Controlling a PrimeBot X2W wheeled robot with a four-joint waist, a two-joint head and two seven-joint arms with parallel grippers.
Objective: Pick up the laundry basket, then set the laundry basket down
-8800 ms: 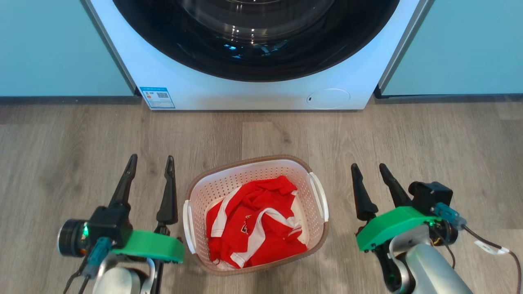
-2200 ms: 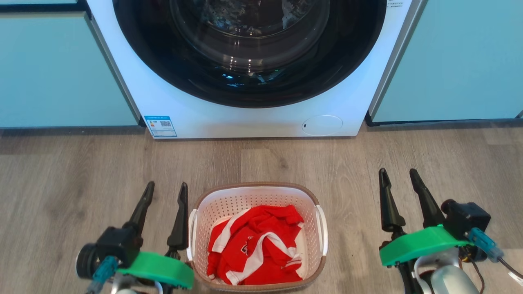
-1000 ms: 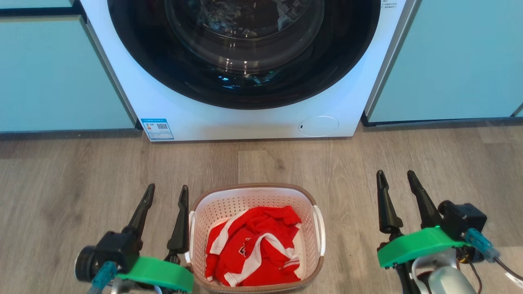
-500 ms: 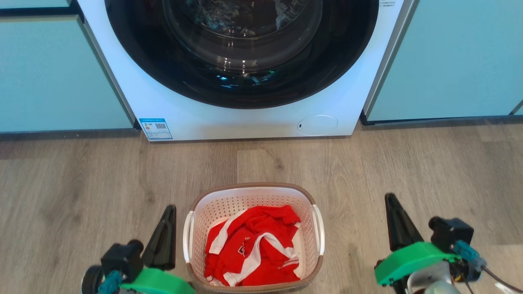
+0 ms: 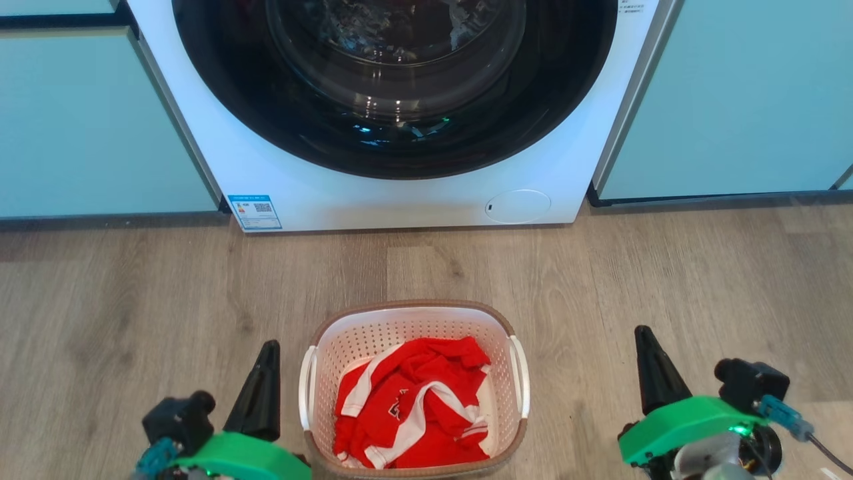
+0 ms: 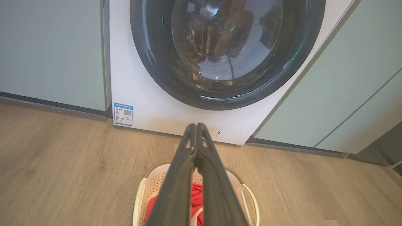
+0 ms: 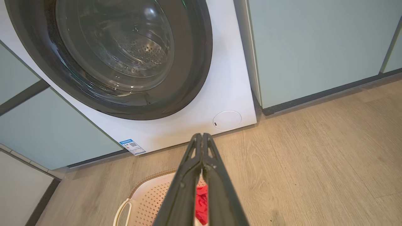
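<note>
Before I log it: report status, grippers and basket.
Left gripper shut, empty, beside laundry basket. Right gripper shut, empty, apart. Basket on floor, red garment inside. Washer beyond, apart.

There is 1 laundry basket (image 5: 413, 305), with 2 white side handles (image 5: 306, 387) and 1 brown rim. It holds 1 red-and-white garment (image 5: 413, 400). There is 1 washing machine (image 5: 373, 200), which has 1 round door (image 5: 393, 87), 1 blue label (image 5: 254, 212) and 1 small round cover (image 5: 518, 206). There are 2 grippers, the left gripper (image 5: 270, 347) and the right gripper (image 5: 643, 331). Each has 2 dark fingers (image 6: 176, 188) and 1 green mount (image 5: 240, 457).
</note>
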